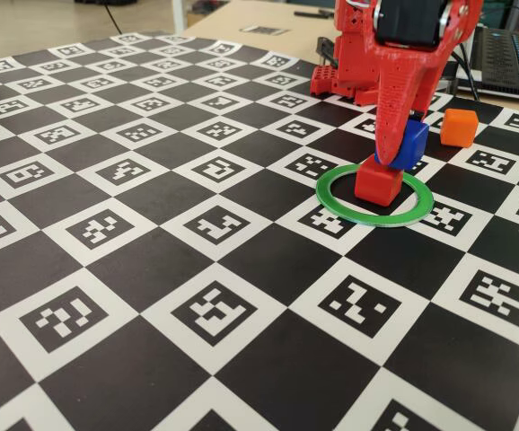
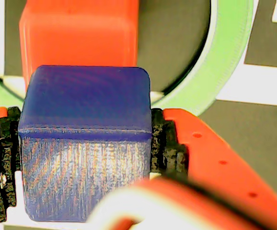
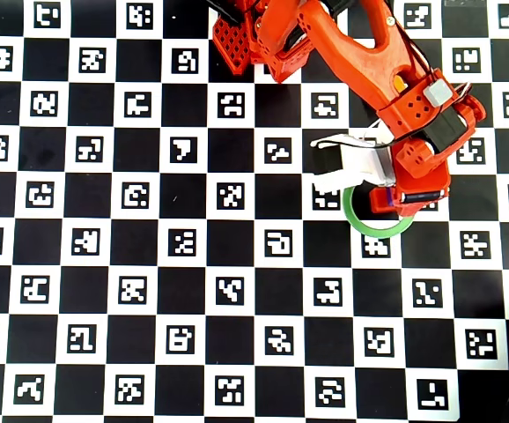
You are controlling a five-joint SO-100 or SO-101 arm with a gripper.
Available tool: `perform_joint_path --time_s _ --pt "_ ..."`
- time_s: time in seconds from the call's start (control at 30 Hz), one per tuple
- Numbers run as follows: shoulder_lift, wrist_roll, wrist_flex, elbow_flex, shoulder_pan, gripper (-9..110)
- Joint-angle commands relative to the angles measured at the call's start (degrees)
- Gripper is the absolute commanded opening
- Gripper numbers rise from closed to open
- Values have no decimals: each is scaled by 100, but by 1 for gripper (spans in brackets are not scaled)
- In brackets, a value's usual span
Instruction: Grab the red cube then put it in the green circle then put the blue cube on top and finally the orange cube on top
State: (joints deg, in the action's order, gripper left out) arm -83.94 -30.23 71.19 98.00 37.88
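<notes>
- The checkered board (image 1: 152, 269) — black squares alternating with white squares that carry printed black markers — fills the fixed view and the overhead view and bears everything else.
- The red arm (image 3: 351, 53) reaches from its base at the board's far edge in the fixed view; in the overhead view it runs from the top centre down and to the right, ending over the ring.
- A laptop (image 1: 515, 58) lies off the board at the upper right of the fixed view.
- The green circle (image 1: 331, 205) lies flat on the board, right of centre in the fixed view; in the overhead view the arm covers its upper part and only the lower arc (image 3: 373, 231) shows.
- The gripper (image 2: 86, 143) is clamped on the blue cube (image 2: 81, 143): in the wrist view the black-padded fingers (image 2: 169, 148) press against its left and right faces.
- The blue cube hangs in the air, off the board, just above and slightly to the right of the red cube in the fixed view (image 1: 409, 144); whether the two touch I cannot tell.
- The red cube (image 1: 379, 180) stands inside the green circle, on the board, with ring showing all round it in the fixed view.
- The orange cube (image 1: 459, 127) stands on the board outside the ring — behind it and to the right in the fixed view, apart from the other two cubes.
</notes>
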Motion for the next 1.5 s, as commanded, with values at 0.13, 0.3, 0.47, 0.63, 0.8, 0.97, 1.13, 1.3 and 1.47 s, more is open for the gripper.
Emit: perform_joint_path --time_s 0.13,0.3,0.47,0.63,0.8,0.97,1.13,1.3,1.47 --pt "-185 44 18 -132 -167 11" --pt "-176 62 18 -132 -185 11" --pt "-149 53 18 -123 -167 11" --pt "-97 44 9 -97 -158 11" --pt "-53 44 9 -79 -158 11" --pt "-26 18 9 -62 -132 11" --pt "-44 44 62 -62 -97 22" --pt "-9 229 123 -44 -26 41" --pt "-88 193 176 -53 70 45"
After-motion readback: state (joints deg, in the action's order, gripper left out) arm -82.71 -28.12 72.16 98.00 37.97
